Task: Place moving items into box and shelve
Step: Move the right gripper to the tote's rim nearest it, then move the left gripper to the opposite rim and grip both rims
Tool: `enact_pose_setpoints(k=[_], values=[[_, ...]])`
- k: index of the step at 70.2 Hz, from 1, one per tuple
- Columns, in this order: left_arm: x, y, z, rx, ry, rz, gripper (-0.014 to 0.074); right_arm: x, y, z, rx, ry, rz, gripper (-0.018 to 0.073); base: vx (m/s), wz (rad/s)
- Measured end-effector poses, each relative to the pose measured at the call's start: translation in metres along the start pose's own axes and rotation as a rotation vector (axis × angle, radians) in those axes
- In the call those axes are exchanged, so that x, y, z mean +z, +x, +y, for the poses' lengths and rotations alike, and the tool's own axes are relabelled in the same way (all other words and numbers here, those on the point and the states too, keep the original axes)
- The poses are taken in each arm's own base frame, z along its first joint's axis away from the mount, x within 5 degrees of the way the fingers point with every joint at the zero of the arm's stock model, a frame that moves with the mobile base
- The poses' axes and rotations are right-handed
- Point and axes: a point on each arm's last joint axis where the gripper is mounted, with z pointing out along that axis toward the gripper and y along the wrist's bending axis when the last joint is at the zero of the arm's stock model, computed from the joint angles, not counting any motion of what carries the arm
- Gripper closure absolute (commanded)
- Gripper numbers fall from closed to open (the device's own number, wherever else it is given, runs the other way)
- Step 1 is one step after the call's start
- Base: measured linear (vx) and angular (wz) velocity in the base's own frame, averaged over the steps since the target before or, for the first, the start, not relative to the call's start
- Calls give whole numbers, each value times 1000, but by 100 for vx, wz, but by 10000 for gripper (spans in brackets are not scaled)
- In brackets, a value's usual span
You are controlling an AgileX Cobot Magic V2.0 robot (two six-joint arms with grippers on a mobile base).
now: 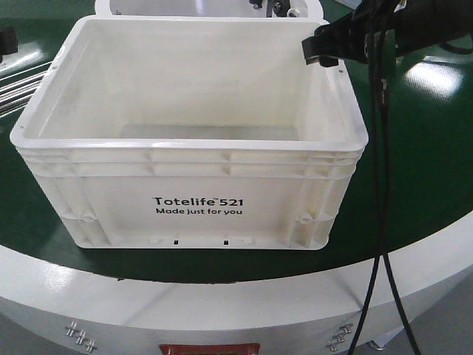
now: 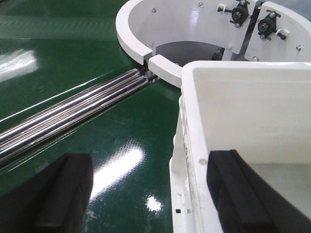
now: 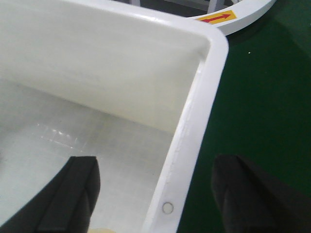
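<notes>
The big white plastic box (image 1: 199, 211) with black letters on its front sits on the shiny green round surface (image 1: 425, 192), near the front edge. The right end effector (image 3: 165, 199) is spread wide open over the box's far right corner, with one black finger (image 3: 73, 194) above the inside of the box and the other above the green outside, and the rim runs between them. The left end effector (image 2: 155, 194) is wide open too, at the box's left wall, with one finger over the box and one over the green near the long shiny metal rods (image 2: 73, 116), and it holds nothing
</notes>
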Motion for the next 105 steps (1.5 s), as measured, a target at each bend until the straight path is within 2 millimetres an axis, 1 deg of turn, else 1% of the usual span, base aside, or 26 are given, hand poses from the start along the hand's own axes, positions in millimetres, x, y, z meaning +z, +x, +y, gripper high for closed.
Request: enact_pose_setpoints(k=[8, 13, 25, 47, 56, 63, 68, 75, 83, 88, 97, 105], values=[[0, 0, 0, 2, -1, 0, 11, -13, -10, -1, 38, 19, 16, 34, 0, 0], [0, 0, 0, 2, -1, 0, 11, -16, -11, -2, 58, 29, 49, 34, 0, 0], [0, 0, 0, 2, -2, 4, 11, 2, -3, -3, 93, 37, 167, 34, 0, 0], [0, 1, 1, 2, -6, 15, 11, 26, 2, 2, 158, -12, 225, 34, 0, 0], [0, 2, 1, 2, -6, 17, 11, 39, 6, 2, 170, -14, 255, 53, 0, 0], [0, 2, 1, 3, -7, 17, 11, 44, 7, 2, 175, -12, 266, 103, 0, 0], [0, 2, 1, 3, -7, 17, 11, 46, 8, 2, 176, -12, 270, 167, 0, 0], [0, 2, 1, 3, -7, 17, 11, 49, 9, 2, 179, -6, 276, 277, 0, 0], [0, 2, 1, 3, -7, 17, 11, 51, 10, -1, 182, 13, 284, 432, 0, 0], [0, 2, 1, 3, -7, 18, 11, 52, 10, -1, 186, 13, 285, 496, 0, 0], [0, 2, 1, 3, -8, 21, 11, 53, 10, -1, 186, 14, 291, 578, 0, 0], [0, 3, 1, 3, -12, 33, 11, 54, 10, -1, 187, 13, 295, 576, 0, 0]])
